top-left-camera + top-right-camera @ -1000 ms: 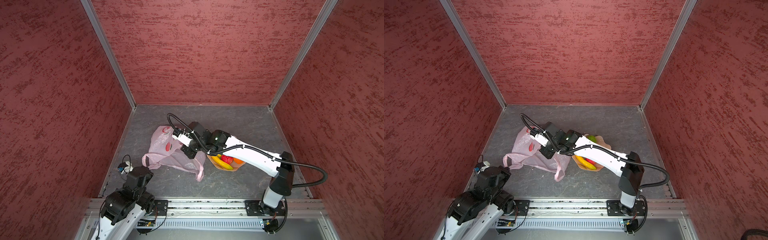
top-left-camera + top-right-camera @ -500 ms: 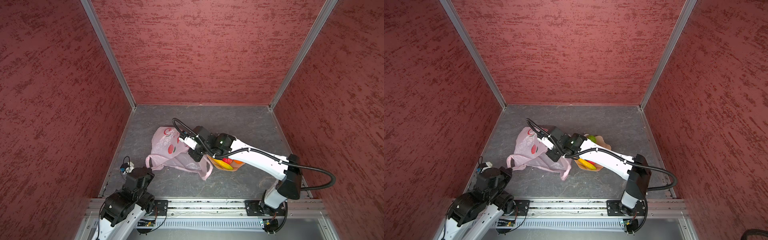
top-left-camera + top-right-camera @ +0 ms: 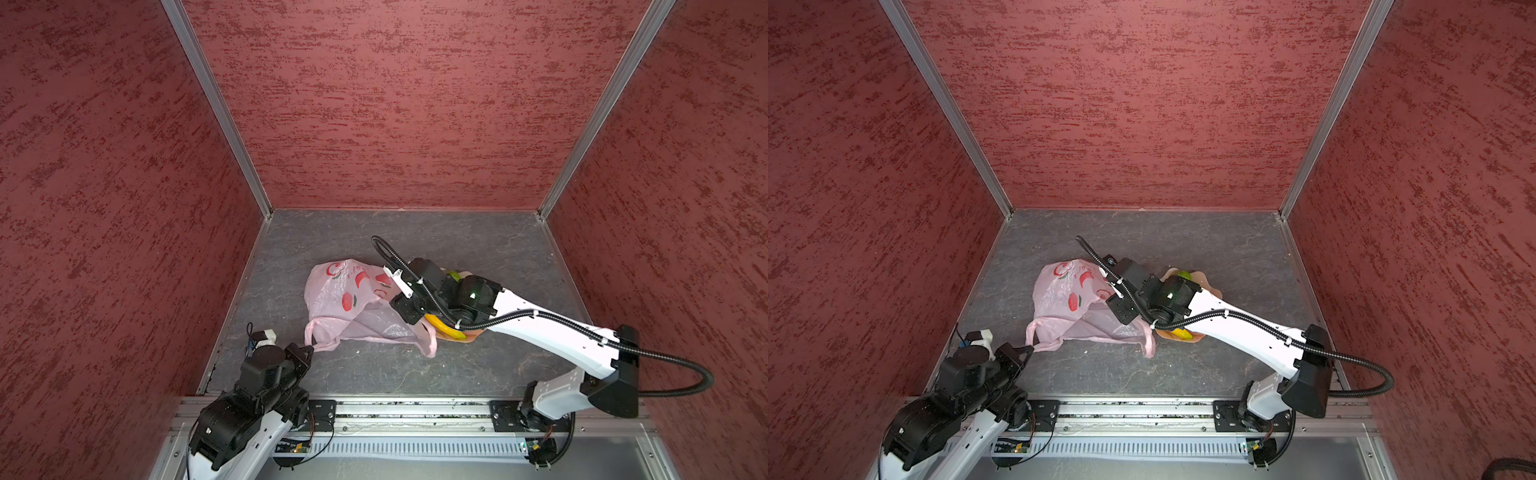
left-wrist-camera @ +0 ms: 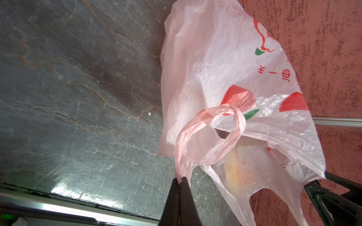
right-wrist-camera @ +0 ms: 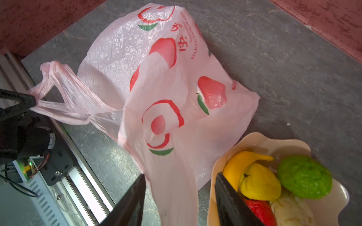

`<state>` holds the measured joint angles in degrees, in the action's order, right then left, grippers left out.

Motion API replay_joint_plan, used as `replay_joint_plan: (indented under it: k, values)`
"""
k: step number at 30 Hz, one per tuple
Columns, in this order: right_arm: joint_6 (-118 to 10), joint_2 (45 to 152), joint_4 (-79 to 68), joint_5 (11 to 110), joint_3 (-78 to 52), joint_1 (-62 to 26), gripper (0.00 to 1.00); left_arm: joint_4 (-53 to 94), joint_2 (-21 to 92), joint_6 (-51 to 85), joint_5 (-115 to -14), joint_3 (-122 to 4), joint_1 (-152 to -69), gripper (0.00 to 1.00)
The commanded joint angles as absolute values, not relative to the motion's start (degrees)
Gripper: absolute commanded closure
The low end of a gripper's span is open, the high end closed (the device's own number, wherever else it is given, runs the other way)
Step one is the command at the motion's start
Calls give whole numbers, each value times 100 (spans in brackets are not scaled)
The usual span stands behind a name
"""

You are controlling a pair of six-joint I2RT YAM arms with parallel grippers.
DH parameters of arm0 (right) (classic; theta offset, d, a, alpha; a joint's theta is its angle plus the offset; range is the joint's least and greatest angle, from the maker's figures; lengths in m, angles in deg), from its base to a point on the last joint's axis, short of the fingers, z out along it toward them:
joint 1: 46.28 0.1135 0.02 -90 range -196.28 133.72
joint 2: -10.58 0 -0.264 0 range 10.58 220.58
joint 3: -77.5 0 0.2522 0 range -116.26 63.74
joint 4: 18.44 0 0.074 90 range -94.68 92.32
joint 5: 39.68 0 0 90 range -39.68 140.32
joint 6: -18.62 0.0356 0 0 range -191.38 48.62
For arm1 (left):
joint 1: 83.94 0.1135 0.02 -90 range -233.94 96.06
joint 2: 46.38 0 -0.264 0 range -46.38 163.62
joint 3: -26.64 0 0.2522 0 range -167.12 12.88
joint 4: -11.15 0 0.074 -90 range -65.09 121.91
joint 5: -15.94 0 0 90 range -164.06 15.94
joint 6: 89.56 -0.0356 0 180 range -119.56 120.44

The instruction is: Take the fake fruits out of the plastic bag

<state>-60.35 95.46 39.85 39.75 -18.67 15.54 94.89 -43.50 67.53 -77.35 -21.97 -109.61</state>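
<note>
Left gripper (image 4: 181,179), near left: fingers pressed together, clamped on twisted loop handle (image 4: 240,123) of plastic bag (image 3: 349,299). Bag: thin crinkly translucent pink film, red-green prints, slumped on grey veined floor (image 3: 415,365). Versus second ago: bag and right gripper (image 5: 181,174) sit farther right, nearer dish. Right gripper jaws apart, limp film hanging between. Wavy-rimmed peach dish (image 5: 254,139), right of bag, holds fake fruits (image 5: 260,184): curved banana, yellow, lumpy green, red, beige
</note>
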Motion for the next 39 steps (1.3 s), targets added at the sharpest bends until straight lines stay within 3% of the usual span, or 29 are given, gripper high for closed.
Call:
replay_joint_plan:
  k: [1,6,9,13,17,28,39]
  values:
    - [-5539,9420,4216,3092,-2406,2030,38,9645,-4440,6590,-7509,-2231,-10956,100]
    - [-5183,9901,4882,2374,-3381,2773,41,9491,-4463,6508,-7469,-2241,-10956,100]
    - [-4982,10307,5279,2368,-3902,3022,51,9413,-4458,6484,-7460,-2263,-10960,100]
    - [-4889,10796,5353,2803,-4087,3108,75,9325,-4485,6471,-7489,-2280,-10952,100]
    - [-4985,11221,5108,3059,-3910,3082,82,9303,-4551,6482,-7620,-2363,-10946,100]
    - [-5419,11266,4096,3318,-2559,2614,92,9218,-4576,6482,-7812,-2539,-10937,100]
    - [-6332,11513,3977,3432,-2218,2425,95,9104,-4560,6566,-7856,-2500,-10927,100]
